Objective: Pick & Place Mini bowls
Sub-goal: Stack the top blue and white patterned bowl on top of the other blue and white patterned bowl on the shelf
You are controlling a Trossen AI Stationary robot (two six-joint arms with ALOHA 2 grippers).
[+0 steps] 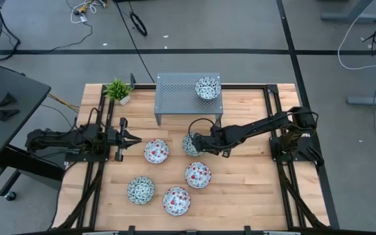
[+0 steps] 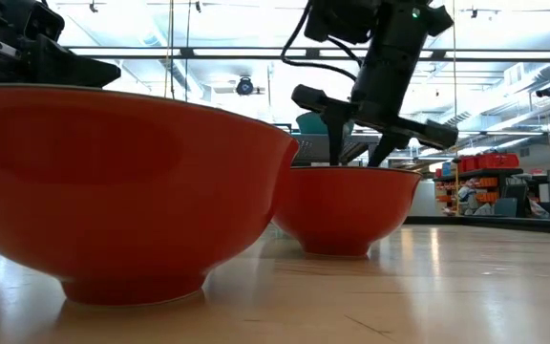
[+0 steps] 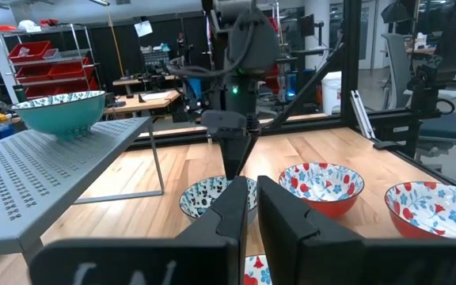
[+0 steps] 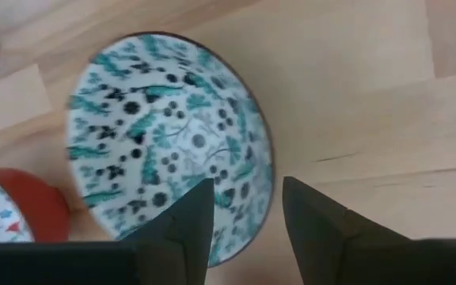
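Five mini bowls sit on the wooden table, and one green-teal bowl (image 1: pixel 207 88) sits on the grey perforated stand (image 1: pixel 175 98). My right gripper (image 1: pixel 194 142) is open and low over a green-teal bowl (image 4: pixel 169 142). One of its fingers (image 4: pixel 184 218) stands inside that bowl's rim and the other (image 4: pixel 315 226) outside it; I cannot tell whether they touch. Red-pink bowls (image 1: pixel 156 151), (image 1: pixel 198 175), (image 1: pixel 176 200) and a green-teal bowl (image 1: pixel 140 190) rest on their feet. My left gripper (image 1: pixel 134 138) is shut and empty at the table's left, pointing toward the bowls.
A small potted plant (image 1: pixel 118 90) stands at the far left corner, beside the stand. The black frame rails (image 1: pixel 273 104) run along the table's sides. Bare wood lies to the right of the bowls (image 1: pixel 253 189).
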